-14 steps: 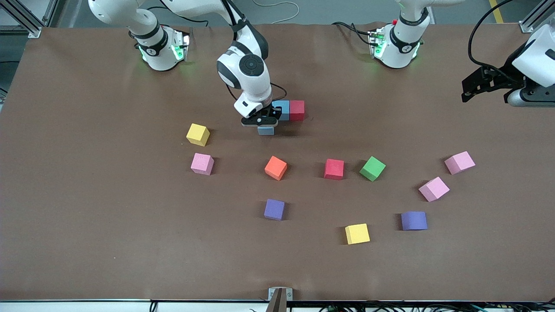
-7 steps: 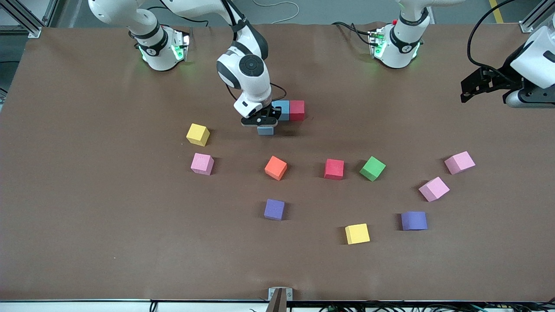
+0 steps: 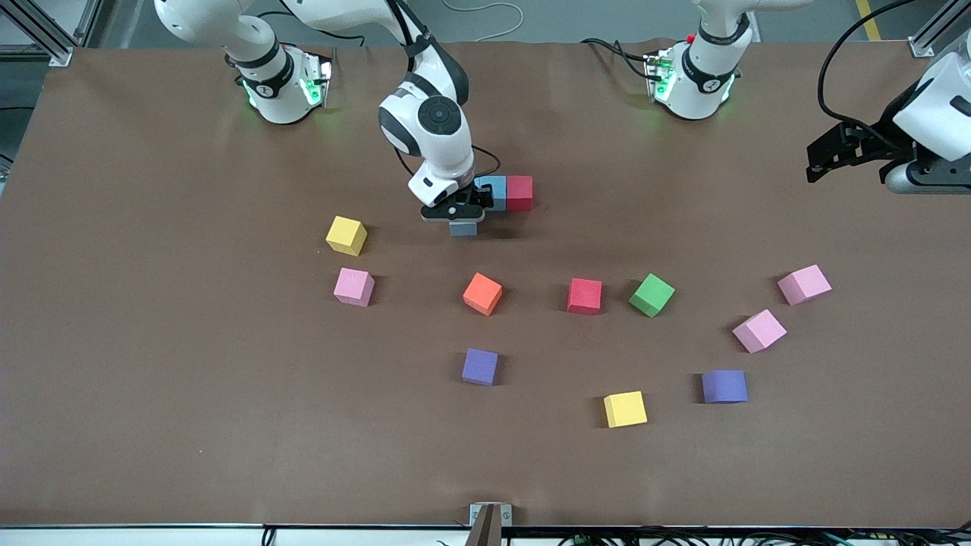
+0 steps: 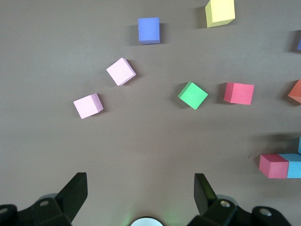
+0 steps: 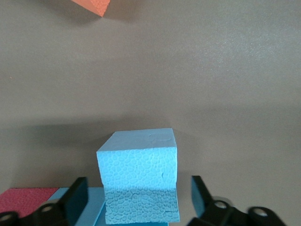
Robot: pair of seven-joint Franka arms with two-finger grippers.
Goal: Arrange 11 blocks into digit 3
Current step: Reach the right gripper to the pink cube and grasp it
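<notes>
The right tool point(image 3: 460, 214) stands low over the worktop point(image 3: 152, 379) with its jaws spread apart on either side of a light blue block point(image 5: 138, 167); in the right wrist view there is a clear gap between each finger and the foam, so the block sits free between them rather than gripped. That block lies just nearer the front camera than a short row made of another light blue block point(image 3: 494, 187) and a red block point(image 3: 520, 192), which touch each other; the released one seems to touch the blue one's near side, starting the figure's straight edge. What the next move turns on is direction: the loose blocks all lie nearer the front camera than this start, with the orange block point(image 3: 483, 293) closest to the right tool, almost straight below it in the front view, and a second red block point(image 3: 585, 296) and the green block point(image 3: 652, 295) further toward the left arm's end. The left tool point(image 4: 141, 197) waits with jaws wide over that end, closest to two pink blocks point(image 4: 121, 71).
</notes>
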